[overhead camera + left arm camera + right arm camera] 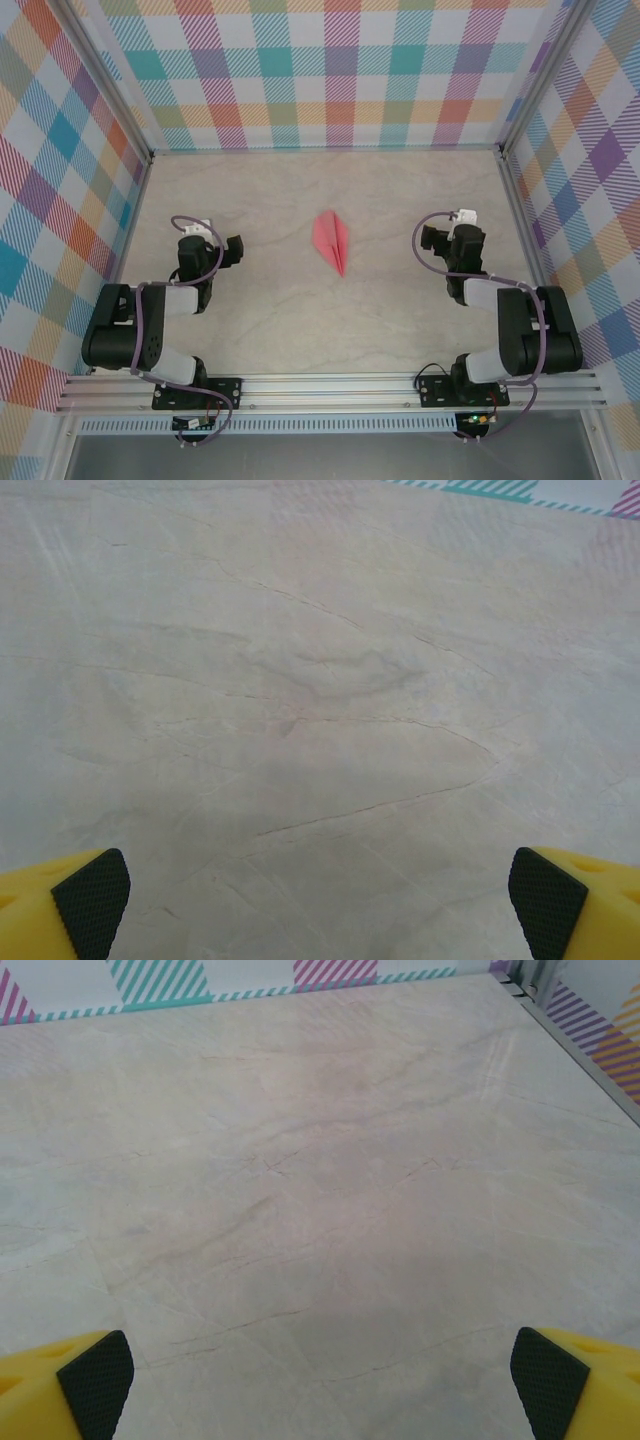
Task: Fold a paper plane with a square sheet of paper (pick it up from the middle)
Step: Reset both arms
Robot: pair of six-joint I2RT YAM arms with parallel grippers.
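Note:
A slim salmon-pink paper plane [333, 240] lies on the marble table in the top view, its pointed tip toward the near edge and a centre crease along it. It rests midway between the two arms, touched by neither. My left gripper [232, 250] sits to its left, folded back near its base; in the left wrist view my left gripper [320, 905] is open over bare table, its yellow fingers [85, 900] wide apart. To the right, my right gripper [432, 238] is likewise drawn back, and the wrist view of my right gripper [322, 1385] shows it open with nothing between its fingers [92, 1380].
Checked plaid walls [320, 70] enclose the table on three sides, with metal corner posts [505, 150]. An aluminium rail [330, 390] carrying both arm bases runs along the near edge. Pale marble tabletop [330, 330] stretches all around the plane.

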